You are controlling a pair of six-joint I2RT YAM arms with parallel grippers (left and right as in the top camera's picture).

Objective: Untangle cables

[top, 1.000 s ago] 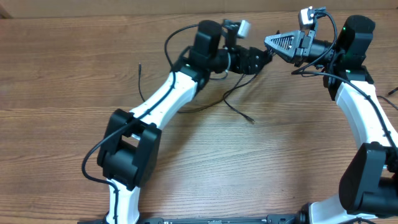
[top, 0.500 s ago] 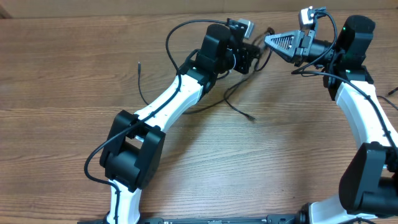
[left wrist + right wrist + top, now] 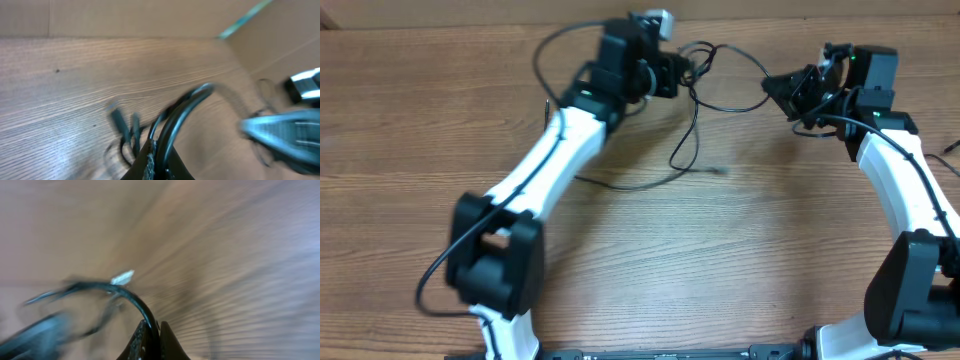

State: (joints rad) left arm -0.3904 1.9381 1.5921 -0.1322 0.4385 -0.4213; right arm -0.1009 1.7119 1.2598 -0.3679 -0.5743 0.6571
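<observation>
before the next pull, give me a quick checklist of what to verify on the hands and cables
1. left hand shut on the cables: ok
2. right hand shut on a strand: ok
3. slack between the hands: ok, strands curve loosely
4. cables separated: not ok, loops cross near the left hand
5. where the knot sits: cannot tell, wrist views blurred
6. loose plug lying free on the table: ok

Wrist views motion-blurred; cables (image 3: 176,114) smeared, strand count unclear. Right gripper (image 3: 155,332) cropped at bottom edge, seemingly pinching one.
</observation>
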